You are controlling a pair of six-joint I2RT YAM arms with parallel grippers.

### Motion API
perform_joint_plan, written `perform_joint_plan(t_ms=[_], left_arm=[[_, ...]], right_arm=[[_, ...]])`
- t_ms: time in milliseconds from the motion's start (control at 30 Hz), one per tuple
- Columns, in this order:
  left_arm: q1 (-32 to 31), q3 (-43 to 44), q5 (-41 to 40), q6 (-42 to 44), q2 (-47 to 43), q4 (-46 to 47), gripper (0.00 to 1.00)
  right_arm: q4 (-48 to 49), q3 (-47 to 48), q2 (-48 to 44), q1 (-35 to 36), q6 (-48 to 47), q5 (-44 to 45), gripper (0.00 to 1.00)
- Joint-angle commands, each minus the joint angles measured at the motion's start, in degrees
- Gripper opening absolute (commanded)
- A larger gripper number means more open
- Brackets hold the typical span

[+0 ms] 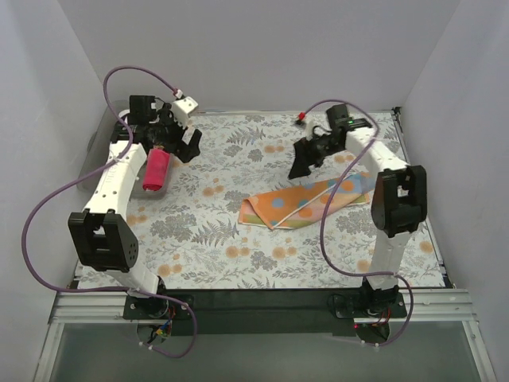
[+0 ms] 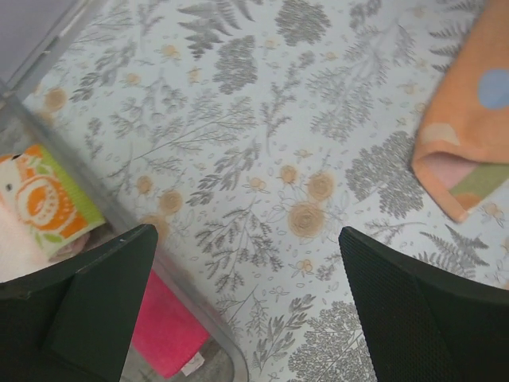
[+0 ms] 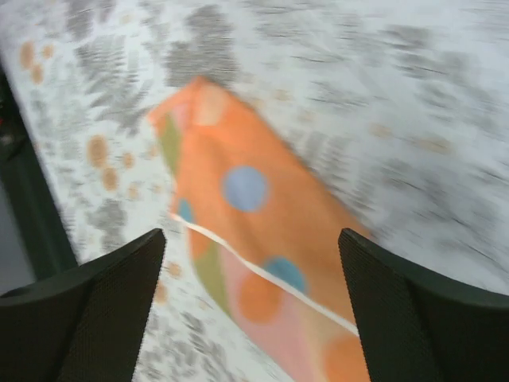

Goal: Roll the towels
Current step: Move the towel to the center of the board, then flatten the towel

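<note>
L tool: fingers at full spread, nothing btwn them. Hangs over floral tabletop cover, just beside clear bin at far-left edge. In bin: magenta towel and patterned orange/green towel, side by side. R tool: fingers wide apart, grips nothing, positioned above orange spotted towel. That towel lies flat, folded into a long strip, unrolled, slanting across mid-right of cover. R wrist view blurred.
</note>
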Motion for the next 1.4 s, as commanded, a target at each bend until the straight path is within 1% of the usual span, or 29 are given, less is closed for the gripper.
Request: perform_joint_plan(t_ms=[0,33,67,100,133,167,200,233,267,300,367,400,433,567,700,900,1067,1100,1200,1233,1267,1300,1367], left_arm=[[-4.6,-4.2,7.9,8.4,-4.2,-3.2,0.92],[-6.4,-7.3,9.0,10.9,-4.7,-3.7,0.87],[-10.8,-9.2,9.0,12.9,-4.9,-4.2,0.79],[-13.4,-10.8,8.3,16.6,-5.2,-4.6,0.63],[-16.2,-14.2,5.9,18.1,-5.0,-4.6,0.54],[-21.6,-15.3,4.7,19.5,-4.4,-4.5,0.48],[-24.1,-16.3,4.0,21.6,-3.7,-4.3,0.44],[-26.4,-17.1,2.6,22.2,-1.5,-4.1,0.38],[-30.4,-17.7,1.9,22.6,-0.2,-3.8,0.37],[-32.0,-17.7,1.9,22.7,1.0,-2.7,0.36],[-35.5,-17.4,2.4,22.7,4.7,-1.4,0.36],[-36.5,-17.4,2.4,22.7,5.7,0.7,0.36],[-37.4,-17.3,2.3,22.9,6.5,1.8,0.36],[-41.7,-17.4,0.7,24.2,10.2,6.0,0.36],[-43.7,-19.8,-1.4,24.2,11.7,11.0,0.36],[-44.7,-19.2,-2.2,24.5,13.9,14.1,0.38],[-44.9,-17.7,-3.0,24.9,17.6,14.2,0.37],[-44.8,-17.9,-3.0,25.3,18.0,14.1,0.35],[-44.9,-18.8,-3.0,25.6,18.4,13.4,0.23],[-44.8,-18.9,-3.1,26.0,18.4,12.8,0.18],[-44.9,-19.6,-3.2,26.2,17.8,11.8,0.07],[-44.8,-20.3,-3.3,26.4,17.3,11.2,0.01],[-44.4,-21.9,-3.1,26.4,14.4,9.3,0.0]], right_arm=[[-5.7,3.3,-3.6,-10.5,-5.9,5.9,0.76],[-6.5,3.4,-3.5,-11.9,-6.9,11.1,0.73],[-7.6,3.5,-3.0,-14.6,-7.8,13.3,0.72],[-8.3,3.6,-2.8,-16.0,-9.7,15.7,0.68],[-8.9,3.6,-2.4,-18.6,-10.1,17.1,0.66],[-10.1,3.6,-1.8,-19.4,-10.8,18.0,0.61],[-10.7,3.5,-1.6,-19.8,-11.4,19.2,0.59],[-11.0,3.0,-1.5,-20.2,-12.1,19.4,0.55],[-11.4,2.2,-1.5,-20.3,-12.2,19.7,0.52],[-11.6,1.2,-1.5,-20.2,-12.2,19.4,0.47],[-11.7,-2.1,-1.2,-19.9,-11.3,18.6,0.43],[-11.7,-3.3,-1.0,-19.6,-10.8,18.5,0.41],[-11.5,-5.5,-0.8,-19.1,-10.5,18.7,0.4],[-9.5,-9.0,0.6,-18.9,-7.6,18.7,0.39],[-8.3,-10.7,1.4,-18.9,-6.0,18.5,0.38],[-7.6,-11.4,2.2,-18.8,-4.4,17.6,0.38],[-7.6,-11.8,1.8,-18.8,-4.3,17.4,0.37],[-7.6,-12.1,1.8,-18.8,-4.3,17.7,0.37],[-7.7,-12.3,1.5,-18.8,-4.7,18.0,0.37],[-7.7,-12.6,1.4,-18.7,-4.8,18.0,0.37],[-7.7,-12.9,1.3,-18.7,-5.1,18.1,0.36],[-7.7,-13.0,1.2,-18.4,-5.3,18.2,0.36],[-7.7,-14.0,0.8,-18.1,-5.8,18.2,0.36]])
